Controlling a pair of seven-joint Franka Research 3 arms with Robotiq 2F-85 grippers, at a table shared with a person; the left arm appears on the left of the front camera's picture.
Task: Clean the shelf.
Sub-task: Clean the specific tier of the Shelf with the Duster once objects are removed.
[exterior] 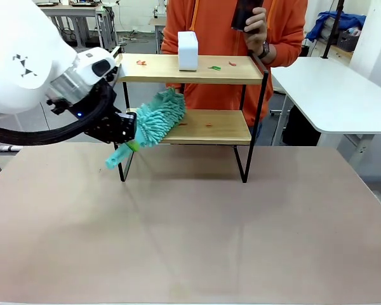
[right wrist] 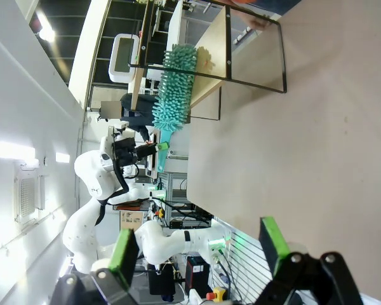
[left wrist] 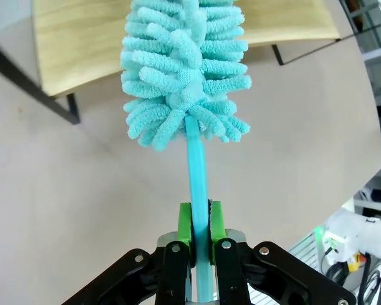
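The left gripper [left wrist: 200, 221] clamps the fluffy teal microfibre duster [exterior: 160, 119]; the right gripper [right wrist: 197, 244] stands released. The two-tier wooden, black-framed shelf [exterior: 159, 68] stands at the table's [exterior: 190, 241] far side. Hazard: forceful sweeping may snag its frame [exterior: 262, 101].

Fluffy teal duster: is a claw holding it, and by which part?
The left claw is shut on the duster, pinching its thin handle below the fluffy head. The right claw is open, holding nothing.
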